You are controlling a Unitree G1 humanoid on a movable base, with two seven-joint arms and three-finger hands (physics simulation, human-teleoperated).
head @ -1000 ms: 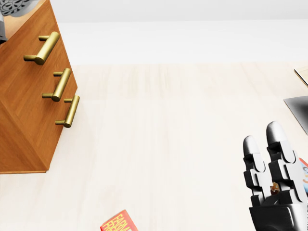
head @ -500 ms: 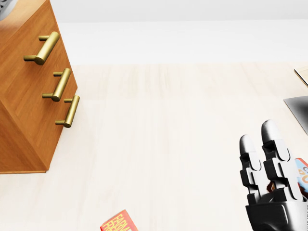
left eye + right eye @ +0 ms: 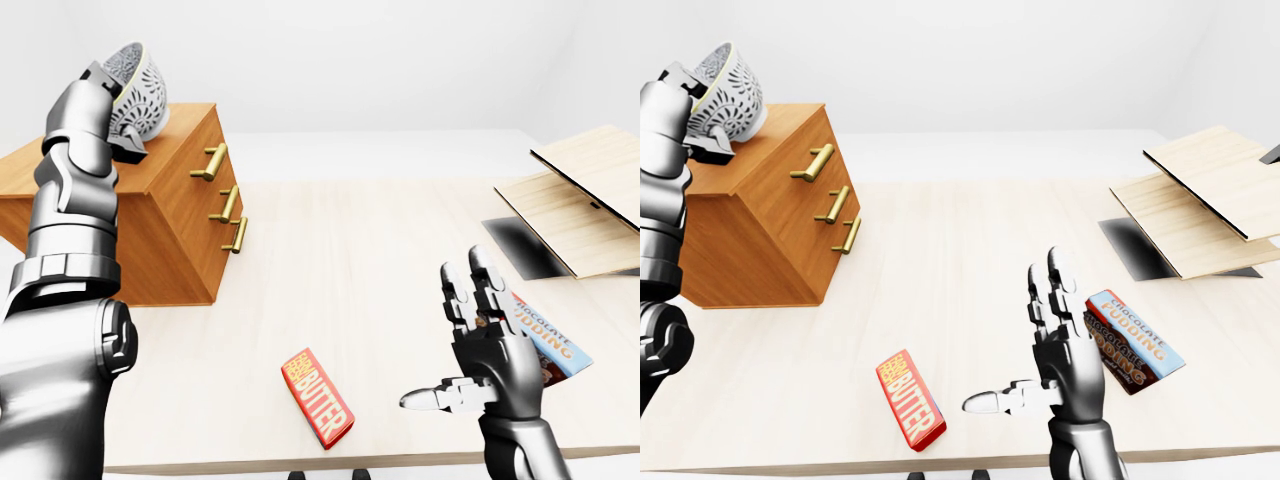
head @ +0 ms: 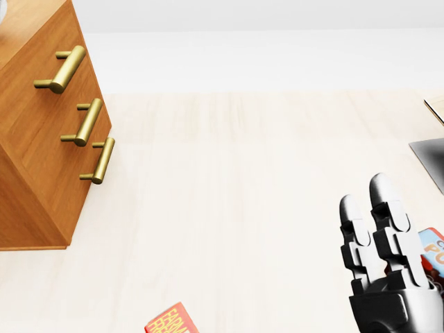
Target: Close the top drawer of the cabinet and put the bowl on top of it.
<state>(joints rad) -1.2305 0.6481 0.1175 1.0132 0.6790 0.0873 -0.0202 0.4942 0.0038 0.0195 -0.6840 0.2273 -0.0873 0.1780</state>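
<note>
Left hand (image 3: 98,95) grasping tilted bowl (image 3: 732,95) over cabinet (image 3: 170,220) – 10 o'clock, left-eye view. Top drawer (image 3: 195,160) shut. Right hand (image 3: 490,345) released, fingers spread, above tabletop (image 3: 360,260) – 5 o'clock.

Above the cabinet's (image 3: 760,215) top is the bowl (image 3: 728,95); right of the cabinet lies the butter box (image 3: 910,398), farther right the pudding box (image 3: 1135,342).

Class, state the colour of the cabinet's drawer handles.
Brassy gold; the handles show best in the head view.
</note>
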